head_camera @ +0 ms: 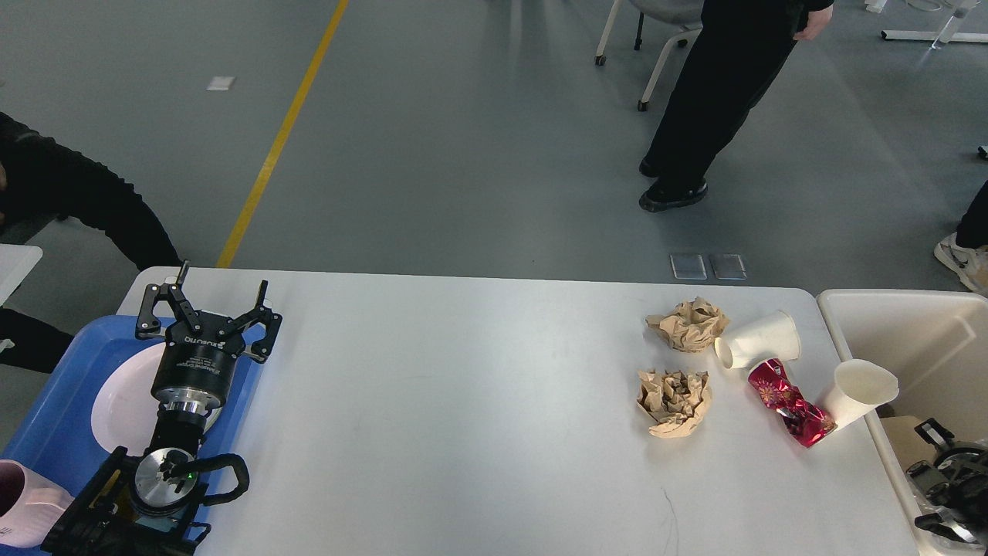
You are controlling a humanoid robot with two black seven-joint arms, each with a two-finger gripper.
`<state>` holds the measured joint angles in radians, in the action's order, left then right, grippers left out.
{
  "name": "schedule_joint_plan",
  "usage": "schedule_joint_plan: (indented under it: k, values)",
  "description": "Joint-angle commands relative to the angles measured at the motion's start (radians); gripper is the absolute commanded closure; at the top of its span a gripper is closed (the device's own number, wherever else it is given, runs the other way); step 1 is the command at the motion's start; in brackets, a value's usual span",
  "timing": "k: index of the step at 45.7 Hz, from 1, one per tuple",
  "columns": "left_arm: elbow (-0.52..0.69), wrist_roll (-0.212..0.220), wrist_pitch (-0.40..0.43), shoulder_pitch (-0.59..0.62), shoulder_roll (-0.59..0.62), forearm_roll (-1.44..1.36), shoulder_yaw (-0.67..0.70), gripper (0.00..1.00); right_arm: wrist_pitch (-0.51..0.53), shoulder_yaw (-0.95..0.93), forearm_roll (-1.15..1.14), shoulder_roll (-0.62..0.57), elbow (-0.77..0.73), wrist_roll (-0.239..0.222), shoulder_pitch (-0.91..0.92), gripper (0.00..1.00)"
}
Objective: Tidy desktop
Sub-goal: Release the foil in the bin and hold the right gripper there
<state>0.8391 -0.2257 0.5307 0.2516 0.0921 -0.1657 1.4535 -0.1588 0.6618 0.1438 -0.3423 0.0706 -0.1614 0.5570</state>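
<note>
The desktop [463, 401] fills the middle of the view. At 3 o'clock a cream bin [911, 340] touches its edge; at 9 o'clock a blue tray [58, 401] holds a plate [123, 394]. The left gripper [207, 305] hangs above the tray, fingers spread wide, holding nothing. The right gripper [945, 479] is at 4 o'clock; I cannot tell its state. Near the bin lie two paper cups [760, 340], two brown paper balls [673, 401] and a red wrapper [789, 401].
</note>
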Motion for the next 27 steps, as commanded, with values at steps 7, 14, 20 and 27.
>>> schedule_joint_plan:
  k: [7, 14, 20, 27]
  values:
    - [0.000, 0.000, 0.000, 0.000, 0.000, 0.000, 0.001, 0.04, 0.008, -0.004, -0.003, -0.004, 0.018, -0.001, 0.008, 0.00]
    - [0.000, 0.000, 0.000, 0.000, 0.000, 0.000, -0.001, 0.04, 0.013, -0.010, -0.003, -0.085, 0.119, -0.010, 0.070, 0.00]
    - [0.000, 0.000, 0.000, 0.001, 0.000, 0.000, 0.001, 0.04, 0.013, -0.011, -0.003, -0.214, 0.287, -0.018, 0.162, 0.00]
    - [0.000, 0.000, 0.000, 0.000, 0.000, 0.000, 0.001, 0.04, 0.021, 0.005, -0.015, -0.337, 0.475, -0.043, 0.290, 0.00]
